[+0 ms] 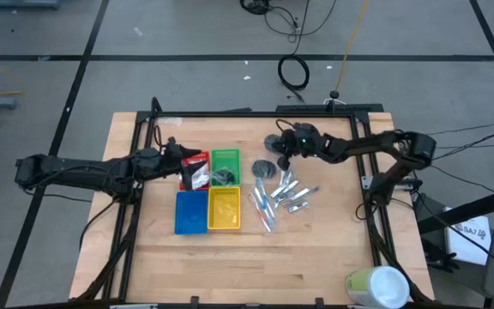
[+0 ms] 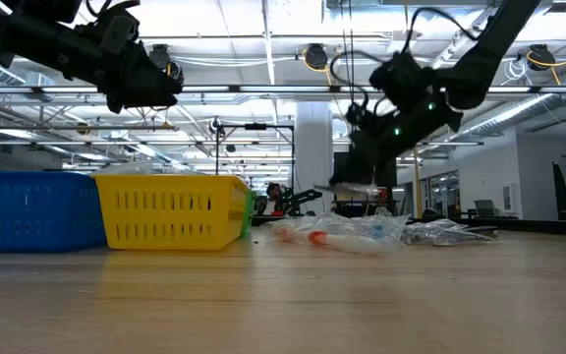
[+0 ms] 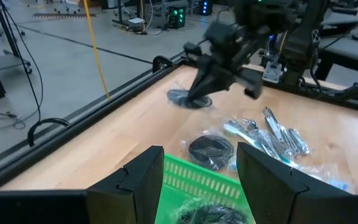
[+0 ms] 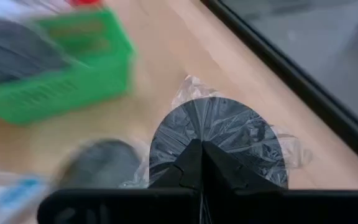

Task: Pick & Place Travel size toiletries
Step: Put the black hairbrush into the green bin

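My right gripper (image 4: 201,163) has its fingers pinched fully together on the crinkled clear wrap of a round dark grey disc (image 4: 219,142), which is held up over the wooden table (image 1: 316,249) near the far edge, right of the green tray (image 1: 225,158). To do this step well, I judge the lift should be straight and slow, since thin film may slip or tear. A second dark disc (image 3: 210,149) lies nearer, beside the heap of slim silver and pale blue tubes (image 1: 281,197) in glossy wrappers. My left gripper (image 3: 194,180) hovers half open over the red tray, beside the slotted plastic green tray, holding nothing. The red tray (image 1: 194,167), blue tray (image 1: 190,213) and yellow tray (image 1: 224,209) are ribbed square bins.
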Robot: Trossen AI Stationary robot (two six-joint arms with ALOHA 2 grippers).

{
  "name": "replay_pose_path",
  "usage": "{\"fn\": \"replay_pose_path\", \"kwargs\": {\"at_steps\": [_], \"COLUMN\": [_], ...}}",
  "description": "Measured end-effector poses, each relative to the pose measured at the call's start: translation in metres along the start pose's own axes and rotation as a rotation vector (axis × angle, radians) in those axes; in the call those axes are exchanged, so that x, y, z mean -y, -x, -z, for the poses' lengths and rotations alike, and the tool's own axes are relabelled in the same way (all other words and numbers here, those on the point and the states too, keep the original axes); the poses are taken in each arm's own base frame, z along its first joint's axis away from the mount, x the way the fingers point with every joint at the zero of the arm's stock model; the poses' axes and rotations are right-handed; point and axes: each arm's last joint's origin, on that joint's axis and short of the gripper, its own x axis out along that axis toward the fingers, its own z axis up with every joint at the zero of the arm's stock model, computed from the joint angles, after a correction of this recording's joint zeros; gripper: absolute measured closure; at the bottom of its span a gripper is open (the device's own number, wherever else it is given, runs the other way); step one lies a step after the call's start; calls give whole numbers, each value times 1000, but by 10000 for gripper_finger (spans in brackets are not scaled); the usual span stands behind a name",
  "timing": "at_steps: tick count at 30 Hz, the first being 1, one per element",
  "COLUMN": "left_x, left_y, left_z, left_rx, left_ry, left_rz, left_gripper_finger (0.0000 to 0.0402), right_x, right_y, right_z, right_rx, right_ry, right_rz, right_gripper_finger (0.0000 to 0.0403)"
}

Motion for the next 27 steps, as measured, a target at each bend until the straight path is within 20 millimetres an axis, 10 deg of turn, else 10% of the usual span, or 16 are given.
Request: {"fn": "replay_pose_path", "kwargs": {"at_steps": [16,27], "left_x": [16,45], "left_y": [-50,-105], "left_z": [3,-18], "left_rx": [0,-139], "left_ry": [420,502], "left_rz": [178,383], "left_gripper_finger": [201,201], "right_x": [-102,-127], "right_y": [38,47], "right_z": [-31,-32], "right_rx": [239,300], "right_ry": [480,561], "right_rz": [-129,-99], "right_gripper_finger": [403,403]}}
